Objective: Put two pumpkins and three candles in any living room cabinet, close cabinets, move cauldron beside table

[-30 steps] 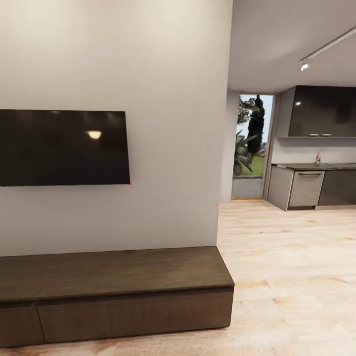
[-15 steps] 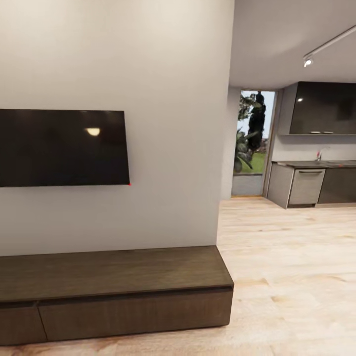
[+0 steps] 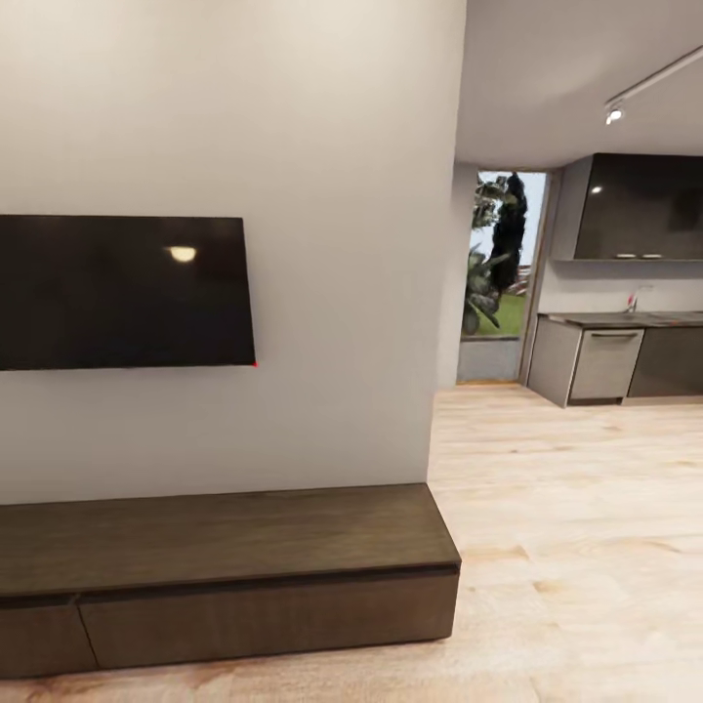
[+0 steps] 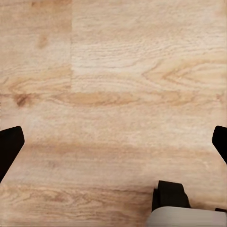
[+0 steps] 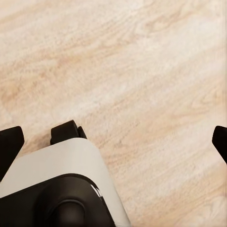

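Standing closed by the wall, cabinet (image 3: 229, 576); both tools (image 4: 113, 142) (image 5: 113, 142) spread over floor.

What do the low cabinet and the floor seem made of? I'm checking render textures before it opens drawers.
The cabinet looks like dark-brown matte wood, with faint grain on its top. The floor looks like light wood planks, with knots and plank seams in the wrist views; possibly laminate.

Setting: an open-plan home, living room adjoining a kitchen. Indicators: a wall-mounted television (image 3: 122, 291) above a long, low dark-brown cabinet (image 3: 225, 576); light wood plank floor (image 3: 566, 527) throughout; at the far right, grey kitchen units (image 3: 610, 363) with a sink tap and dark upper cupboards (image 3: 640, 205); a glazed doorway (image 3: 496, 278) showing garden greenery.
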You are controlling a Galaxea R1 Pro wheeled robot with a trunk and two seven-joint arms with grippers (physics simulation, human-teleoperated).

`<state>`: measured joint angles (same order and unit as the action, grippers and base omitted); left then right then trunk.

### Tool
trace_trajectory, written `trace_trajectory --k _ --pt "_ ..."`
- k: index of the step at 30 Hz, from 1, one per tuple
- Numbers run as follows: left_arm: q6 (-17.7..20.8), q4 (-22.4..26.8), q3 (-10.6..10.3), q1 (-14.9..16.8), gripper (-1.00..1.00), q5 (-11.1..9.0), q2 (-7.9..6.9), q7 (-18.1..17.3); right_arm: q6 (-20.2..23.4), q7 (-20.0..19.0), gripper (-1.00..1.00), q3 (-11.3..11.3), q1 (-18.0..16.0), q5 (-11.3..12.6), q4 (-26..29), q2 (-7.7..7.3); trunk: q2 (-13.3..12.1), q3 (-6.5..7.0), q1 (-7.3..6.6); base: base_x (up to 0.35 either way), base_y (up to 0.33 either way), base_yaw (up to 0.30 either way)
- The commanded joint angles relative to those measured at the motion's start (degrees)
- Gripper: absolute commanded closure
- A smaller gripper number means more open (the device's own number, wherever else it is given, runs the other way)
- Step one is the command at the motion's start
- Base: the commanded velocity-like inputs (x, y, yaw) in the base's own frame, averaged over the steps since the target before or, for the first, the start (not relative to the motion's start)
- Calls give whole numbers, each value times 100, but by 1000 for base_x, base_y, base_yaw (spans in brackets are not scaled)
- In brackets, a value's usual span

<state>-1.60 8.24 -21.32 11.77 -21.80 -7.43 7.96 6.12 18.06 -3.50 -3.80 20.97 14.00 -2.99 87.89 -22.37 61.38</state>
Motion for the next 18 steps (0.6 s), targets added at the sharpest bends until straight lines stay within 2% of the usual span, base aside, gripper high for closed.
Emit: trace_trajectory --k 1,6,14,18 --pt "-21 2 -49 -6 -100 -52 1 22 36 14 -100 -37 1 21 12 -2 -38 2 -23 0 0 0" --pt "-30 2 -49 -42 -100 -55 3 21 26 -143 -100 -38 0 21 8 -4 -238 45 -133 0 0 0" --pt "-33 2 -54 -108 -100 -54 6 21 22 -646 -100 -29 1 21 7 -27 -559 114 -309 0 0 0" --pt "-32 2 -53 -167 -100 -59 7 -39 21 -724 -100 -34 -1 21 6 -16 -719 148 -396 0 0 0"
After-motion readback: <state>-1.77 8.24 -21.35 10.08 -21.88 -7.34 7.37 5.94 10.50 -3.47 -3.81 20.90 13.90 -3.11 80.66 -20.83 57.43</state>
